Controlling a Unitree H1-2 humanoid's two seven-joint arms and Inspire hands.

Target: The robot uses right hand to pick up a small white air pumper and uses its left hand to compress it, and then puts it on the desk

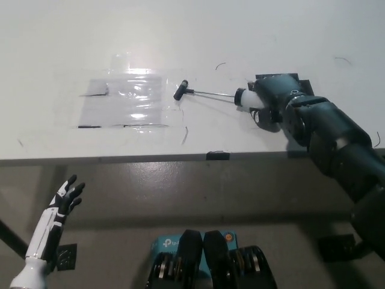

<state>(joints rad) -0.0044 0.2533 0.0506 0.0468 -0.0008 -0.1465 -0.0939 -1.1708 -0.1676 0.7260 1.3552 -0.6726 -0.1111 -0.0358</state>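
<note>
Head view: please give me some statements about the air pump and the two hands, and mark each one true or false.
1. The right hand holds the air pump by its white body. True.
2. The pump's rod is pushed fully in. False: it is extended, with the black handle far from the body.
3. The left hand grips the handle. False: it is open below the desk edge.
4. A clear plastic sheet lies on the desk. True.

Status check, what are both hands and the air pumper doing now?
Right hand shut on air pumper, rod extended. Left hand open, low, below the desk edge. Nothing between them.
</note>
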